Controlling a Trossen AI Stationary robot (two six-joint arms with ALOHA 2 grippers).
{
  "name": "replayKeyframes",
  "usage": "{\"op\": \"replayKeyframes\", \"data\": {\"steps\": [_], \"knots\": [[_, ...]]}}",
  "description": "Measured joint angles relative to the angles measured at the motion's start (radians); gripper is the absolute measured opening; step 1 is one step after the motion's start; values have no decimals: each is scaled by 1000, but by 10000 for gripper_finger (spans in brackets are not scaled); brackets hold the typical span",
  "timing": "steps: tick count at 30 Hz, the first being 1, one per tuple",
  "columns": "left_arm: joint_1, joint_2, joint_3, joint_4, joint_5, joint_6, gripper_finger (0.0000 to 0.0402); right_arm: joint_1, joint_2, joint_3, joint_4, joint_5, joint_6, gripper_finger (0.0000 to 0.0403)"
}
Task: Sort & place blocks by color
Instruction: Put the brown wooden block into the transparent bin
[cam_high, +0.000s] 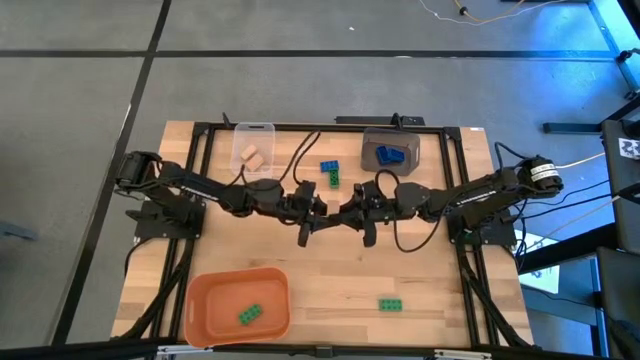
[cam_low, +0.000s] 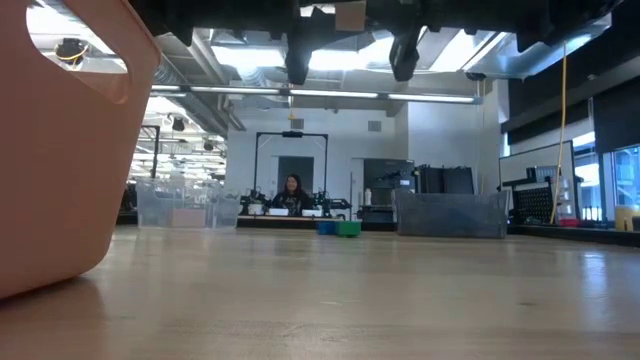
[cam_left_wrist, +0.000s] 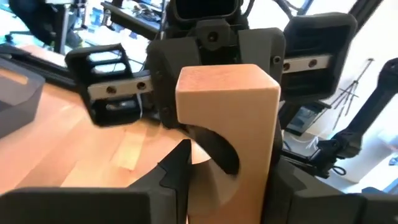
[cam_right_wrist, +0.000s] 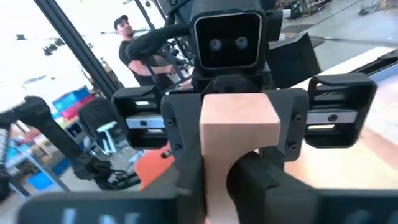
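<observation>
Meeting above the middle of the wooden bench, the left end effector and right end effector are both gripping one pale tan wooden block, apparently mid-handover; next, I judge, one side must release before the clear bin at eleven o'clock.

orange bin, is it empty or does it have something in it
Not empty. The high view shows one green block lying inside the orange bin, near its middle; nothing else shows in it.

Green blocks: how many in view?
3: one in the orange bin, one loose on the table near its front edge, one mid-table beside a blue block. More may be hidden.
</observation>
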Motion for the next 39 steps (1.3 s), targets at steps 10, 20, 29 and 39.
{"op": "replayKeyframes", "data": {"steps": [10, 20, 29, 39], "knots": [[29, -77, -1, -169, 14, 5, 114, -64, -88, 0, -102, -8, -15, 333], [79, -442, -41, -579, -204, 149, 114, -199, -344, 0, -597, 32, -69, 368], [279, -730, -198, -881, -531, 10, 114, -210, -429, 0, -691, 108, -45, 368], [851, -435, -69, -1260, -73, 53, 114, -210, -386, 0, -691, 137, -25, 368]]}}
